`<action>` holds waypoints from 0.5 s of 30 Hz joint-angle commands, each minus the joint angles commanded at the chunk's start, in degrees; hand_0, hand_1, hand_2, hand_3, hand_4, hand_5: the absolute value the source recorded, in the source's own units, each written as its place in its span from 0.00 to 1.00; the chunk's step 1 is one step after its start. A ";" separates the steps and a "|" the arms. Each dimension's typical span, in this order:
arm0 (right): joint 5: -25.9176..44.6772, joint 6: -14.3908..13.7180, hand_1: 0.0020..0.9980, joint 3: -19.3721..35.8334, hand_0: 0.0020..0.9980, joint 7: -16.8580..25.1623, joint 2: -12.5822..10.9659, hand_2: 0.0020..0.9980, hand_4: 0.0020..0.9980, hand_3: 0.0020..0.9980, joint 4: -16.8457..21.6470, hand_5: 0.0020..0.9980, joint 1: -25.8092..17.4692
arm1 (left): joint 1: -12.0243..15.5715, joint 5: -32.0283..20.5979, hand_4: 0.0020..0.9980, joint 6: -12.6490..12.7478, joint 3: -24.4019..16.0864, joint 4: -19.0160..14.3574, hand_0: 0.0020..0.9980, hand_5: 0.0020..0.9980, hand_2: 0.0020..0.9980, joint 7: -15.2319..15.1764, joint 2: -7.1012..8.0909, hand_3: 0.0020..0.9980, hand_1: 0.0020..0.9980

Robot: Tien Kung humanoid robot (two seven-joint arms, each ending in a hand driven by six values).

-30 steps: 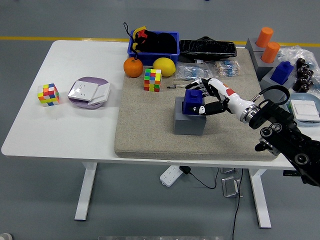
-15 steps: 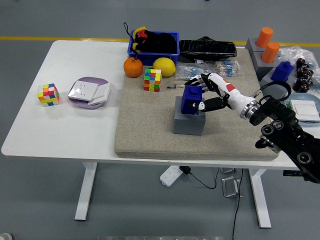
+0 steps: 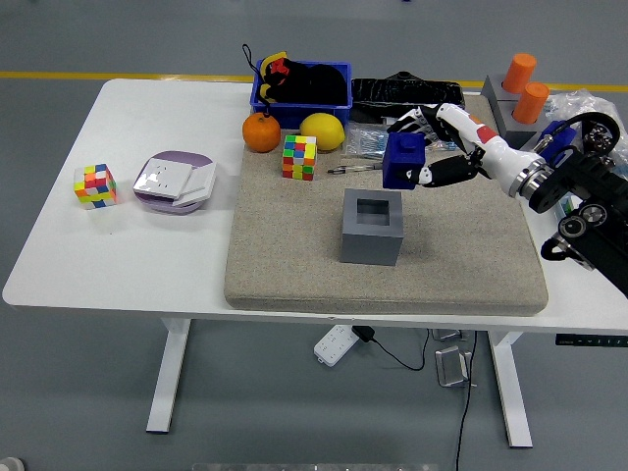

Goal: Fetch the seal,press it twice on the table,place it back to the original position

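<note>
Blue seal (image 3: pixel 403 161), upright (long axis vertical, slightly tilted), grasped between right hand (image 3: pixel 444 147) fingers (image 3: pixel 439 173); grey holder (image 3: pixel 373 227) below-left, apart.

Right hand (image 3: pixel 440 147) clamped on blue seal (image 3: pixel 402 160), held clear above beige mat (image 3: pixel 294 255). Grey holder (image 3: pixel 373 227) below-left, socket open. Rubik's cube (image 3: pixel 299 157), orange (image 3: pixel 261 131), lemon (image 3: pixel 322 130) behind on same mat.

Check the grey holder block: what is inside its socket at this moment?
The grey holder socket shows empty; its floor is shadowed. The blue seal hangs above it in the right hand.
</note>
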 joint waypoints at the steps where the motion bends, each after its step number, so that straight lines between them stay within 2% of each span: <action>1: -0.24 0.40 0.43 0.52 0.54 -0.33 -0.61 0.44 0.77 0.46 -0.49 0.00 -0.24 | 0.03 -0.09 0.63 0.00 0.06 0.03 0.79 0.44 0.74 0.01 -0.01 0.76 0.75; 6: -0.47 1.29 0.43 1.41 0.54 -1.06 -2.23 0.44 0.75 0.46 -2.85 0.00 -1.47 | 0.14 -0.15 0.63 0.00 0.05 0.09 0.79 0.45 0.74 0.03 -0.04 0.76 0.75; 15: 1.40 1.22 0.43 -1.94 0.54 -1.04 -2.29 0.44 0.75 0.46 -8.47 0.00 -3.29 | -0.05 0.10 0.63 0.03 -0.26 -0.01 0.79 0.45 0.74 -0.01 -0.19 0.76 0.75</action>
